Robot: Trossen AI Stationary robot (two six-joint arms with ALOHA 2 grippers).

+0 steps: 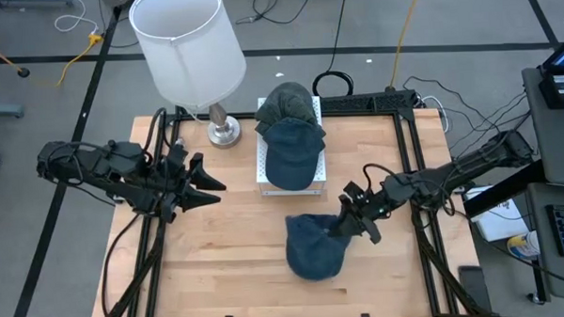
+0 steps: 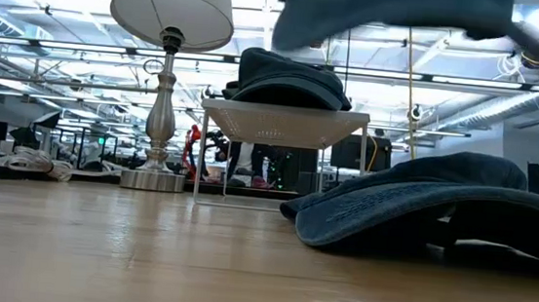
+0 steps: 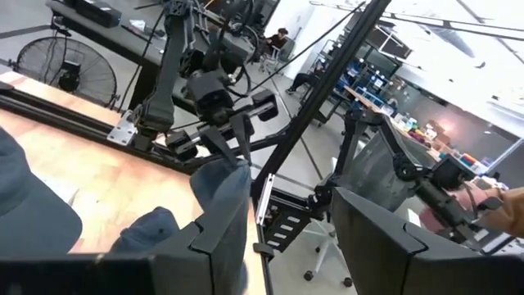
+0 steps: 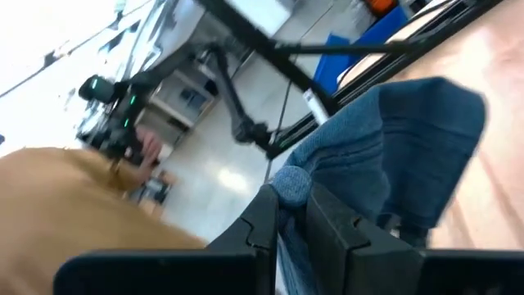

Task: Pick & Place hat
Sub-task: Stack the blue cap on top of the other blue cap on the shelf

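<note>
From above, my two arms frame three hats: my right gripper (image 1: 352, 222) pinches the blue hat (image 1: 315, 248) in the air above the wooden table (image 1: 229, 264), two more hats (image 1: 290, 130) are stacked on the white stand (image 1: 264, 183), one lamp (image 1: 189, 53) stands beside it, and my left gripper (image 1: 203, 180) hangs spread and empty. At table height another hat (image 2: 421, 208) lies nearest, a workshop room behind. My right wrist shows fingers (image 4: 332, 225) clamping denim (image 4: 401, 139).
</note>
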